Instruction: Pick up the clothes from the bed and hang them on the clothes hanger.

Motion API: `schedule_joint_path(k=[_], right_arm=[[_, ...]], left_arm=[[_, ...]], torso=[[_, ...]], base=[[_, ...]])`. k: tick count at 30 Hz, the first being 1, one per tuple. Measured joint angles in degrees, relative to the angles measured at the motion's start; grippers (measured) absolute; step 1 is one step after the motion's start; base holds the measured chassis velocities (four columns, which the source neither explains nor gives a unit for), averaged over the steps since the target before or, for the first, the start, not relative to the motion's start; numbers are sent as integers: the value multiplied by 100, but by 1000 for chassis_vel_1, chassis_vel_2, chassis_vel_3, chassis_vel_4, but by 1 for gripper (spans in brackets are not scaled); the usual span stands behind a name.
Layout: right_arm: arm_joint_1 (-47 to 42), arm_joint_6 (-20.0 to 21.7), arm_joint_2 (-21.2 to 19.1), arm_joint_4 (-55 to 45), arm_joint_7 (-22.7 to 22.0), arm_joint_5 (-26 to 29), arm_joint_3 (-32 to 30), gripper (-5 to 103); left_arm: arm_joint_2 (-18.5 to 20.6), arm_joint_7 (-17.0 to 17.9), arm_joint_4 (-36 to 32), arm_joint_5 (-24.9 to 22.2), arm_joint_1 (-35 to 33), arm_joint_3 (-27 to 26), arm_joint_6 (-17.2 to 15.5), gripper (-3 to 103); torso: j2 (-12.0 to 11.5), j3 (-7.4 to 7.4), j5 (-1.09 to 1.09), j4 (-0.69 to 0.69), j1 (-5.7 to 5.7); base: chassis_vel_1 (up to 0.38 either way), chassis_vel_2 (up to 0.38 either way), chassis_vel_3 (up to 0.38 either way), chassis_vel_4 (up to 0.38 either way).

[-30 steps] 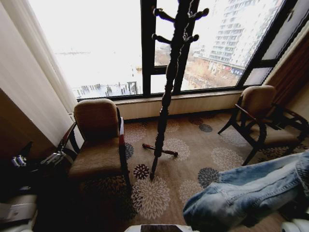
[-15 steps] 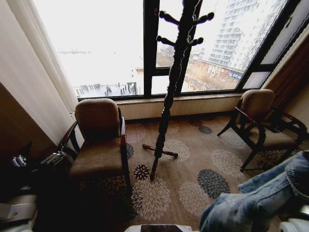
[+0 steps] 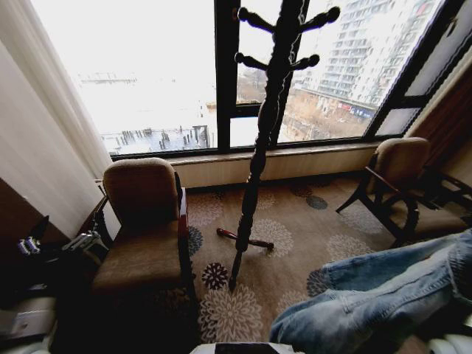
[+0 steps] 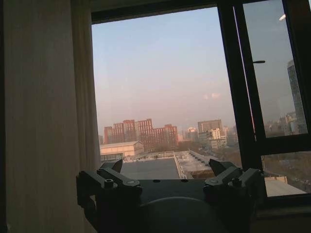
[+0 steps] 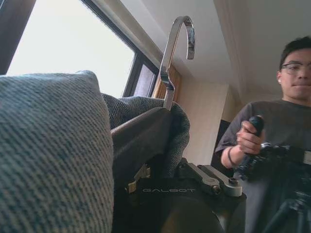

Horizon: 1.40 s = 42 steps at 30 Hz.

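- The denim jacket (image 3: 376, 295) is seen low on the right of the head view, carried above the patterned carpet (image 3: 287, 243).
- In the right wrist view, the jacket (image 5: 53, 145) is draped over the clothes hanger (image 5: 146, 138), whose metal hook (image 5: 177, 53) rises upright above the collar.
- The right gripper (image 5: 170, 177) is closed on the hanger just beneath the hook, with denim folded around it.
- The left gripper (image 4: 167, 172) is held apart from the jacket, with its jaws spread and nothing between them, facing the window (image 4: 170, 97).
- A dark wooden coat stand (image 3: 258, 140) is seen upright on the carpet before the window, between two brown armchairs (image 3: 144, 221).
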<state>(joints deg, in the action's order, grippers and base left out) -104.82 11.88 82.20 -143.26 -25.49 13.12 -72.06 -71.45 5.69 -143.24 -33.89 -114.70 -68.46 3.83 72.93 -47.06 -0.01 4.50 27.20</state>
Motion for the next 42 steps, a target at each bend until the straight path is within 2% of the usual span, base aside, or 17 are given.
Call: schedule_joint_path(k=[8, 13, 17, 18, 19, 21, 22, 24, 29, 35, 38, 39, 42], right_arm=[[18, -29, -51, 2, 26, 26, 9, 20], [95, -91, -298, 3, 117, 254, 10, 20], [270, -73, -886, 4, 493, 1001, -85, 20], [270, -73, -886, 4, 493, 1001, -85, 20], [396, -45, -1281, 4, 665, 1328, -195, 20], [427, -33, -1403, 4, 707, 1407, -225, 20], [529, 6, -1843, 3, 863, 1644, -318, 20], [634, 71, -2282, -1, 948, 1864, -370, 20], [837, 138, -2664, 254, 954, 2037, -430, 20], [1018, 162, -2927, 738, 981, 2228, -616, 20], [1115, 162, -3251, 1079, 1134, 2499, -747, 20], [1115, 162, -3251, 1079, 1134, 2499, -747, 20], [1356, 192, -3743, 1406, 1291, 2687, -733, 20]], left_arm=[[0, 0, 0, 0, 0, 0, 0, 100], [0, 0, 0, 0, 0, 0, 0, 100], [1, 0, 0, 0, 0, 0, 0, 100], [1, 0, 0, 0, 0, 0, 0, 100], [0, 0, 0, 0, 0, 0, -1, 100], [0, -1, 0, 0, 0, 0, 0, 100], [-1, -1, 0, 0, 0, 0, 1, 100], [0, -1, 0, 0, 0, 0, 1, 100], [0, -1, 0, 0, 0, 0, 1, 100], [0, -1, 0, 0, 0, 0, 1, 100], [0, -1, 0, 0, 0, 0, 1, 100], [0, -1, 0, 0, 0, 0, 1, 100], [-1, 0, 0, 0, 0, 0, 1, 100]], torso=[[-1, 0, -1, 1, 1], [-1, 0, 2, 3, 3], [-2, -1, 3, 0, 3], [-2, -1, 3, 0, 3], [-1, 1, 2, 1, -5], [0, 2, 2, 1, -7], [3, 4, 0, 1, -10], [3, 3, 0, -1, -10], [0, 0, 1, 1, -1], [-1, 0, 2, 1, 1], [0, 1, 2, 2, -2], [0, 1, 2, 2, -2], [0, 1, 3, 3, -3]], base=[[-245, 262, 239, -252], [-189, 176, 160, -156], [-31, 24, 40, -21], [0, 0, 0, 0], [0, 0, 0, 0], [0, 0, 0, 0], [0, 0, 0, 0], [18, -13, -10, 27], [7, -5, -4, 11], [0, 0, 0, 0], [0, 0, 0, 0], [0, 0, 0, 0], [0, 0, 0, 0]])
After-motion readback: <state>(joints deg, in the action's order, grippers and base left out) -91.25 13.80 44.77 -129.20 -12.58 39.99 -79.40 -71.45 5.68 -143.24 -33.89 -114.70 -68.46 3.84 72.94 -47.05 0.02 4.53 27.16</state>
